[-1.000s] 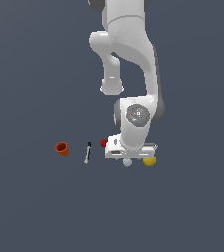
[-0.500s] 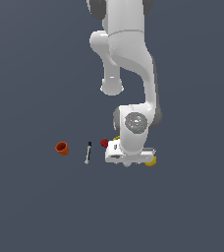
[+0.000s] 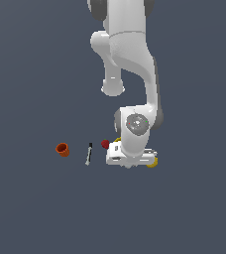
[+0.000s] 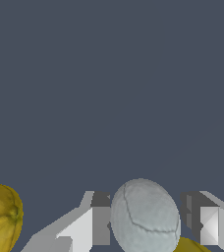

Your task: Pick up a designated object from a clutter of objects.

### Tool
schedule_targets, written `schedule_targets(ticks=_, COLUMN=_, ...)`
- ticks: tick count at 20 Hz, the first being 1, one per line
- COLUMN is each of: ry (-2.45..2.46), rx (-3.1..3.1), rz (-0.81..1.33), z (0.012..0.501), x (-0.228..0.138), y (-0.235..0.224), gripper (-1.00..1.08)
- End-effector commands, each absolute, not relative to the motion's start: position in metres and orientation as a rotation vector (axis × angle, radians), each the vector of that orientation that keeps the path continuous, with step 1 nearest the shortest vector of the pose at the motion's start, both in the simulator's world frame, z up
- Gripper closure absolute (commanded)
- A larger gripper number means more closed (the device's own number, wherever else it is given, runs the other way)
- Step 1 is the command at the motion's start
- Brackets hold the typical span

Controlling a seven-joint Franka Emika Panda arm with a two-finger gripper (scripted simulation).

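Observation:
The white ball (image 4: pixel 144 216), pale grey with a fine crack-like line, lies between my gripper's two fingers in the wrist view. My gripper (image 4: pixel 146 203) is open around it. One finger (image 4: pixel 100 224) is almost against the ball, and the other finger (image 4: pixel 202 221) stands a little apart from it. In the exterior view my gripper (image 3: pixel 130 162) is down at the floor and the hand hides the ball. The yellow lemon-like ball (image 3: pixel 153 162) lies just to the exterior view's right of the hand. It also shows in the wrist view (image 4: pixel 1 216).
The red berry (image 3: pixel 105 144), the black-and-white marker (image 3: pixel 88 154) and the orange cup (image 3: pixel 62 149) lie in a row to the exterior view's left of the hand. A yellow sliver (image 3: pixel 117 141), likely the yellow cup, peeks from behind the wrist.
My gripper has come down over the white ball, which showed below the hand one second ago. The hand now covers it in the exterior view. The other items have not moved.

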State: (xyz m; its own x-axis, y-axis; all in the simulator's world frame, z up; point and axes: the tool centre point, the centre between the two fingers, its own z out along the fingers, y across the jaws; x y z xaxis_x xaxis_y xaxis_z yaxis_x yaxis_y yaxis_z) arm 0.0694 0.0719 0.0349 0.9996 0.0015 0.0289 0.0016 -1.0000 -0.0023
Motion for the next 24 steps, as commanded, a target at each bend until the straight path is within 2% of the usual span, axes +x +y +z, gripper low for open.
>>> schedule_targets(ticks=1, ry=-0.005, rx=-3.142, rz=0.0, z=0.021, x=0.059, y=0.072, gripper=1.08)
schedule_targets(ticks=3, ry=-0.003, rx=-3.139, rz=-0.046, z=0.035, x=0.069, y=0.072, gripper=1.08)
schedule_targets(ticks=13, ry=-0.003, rx=-3.139, rz=-0.042, z=0.06, x=0.066, y=0.06, gripper=1.08)
schedule_targets(ticks=24, ry=-0.004, rx=-3.139, rz=-0.031, z=0.151, x=0.056, y=0.018, gripper=1.08)
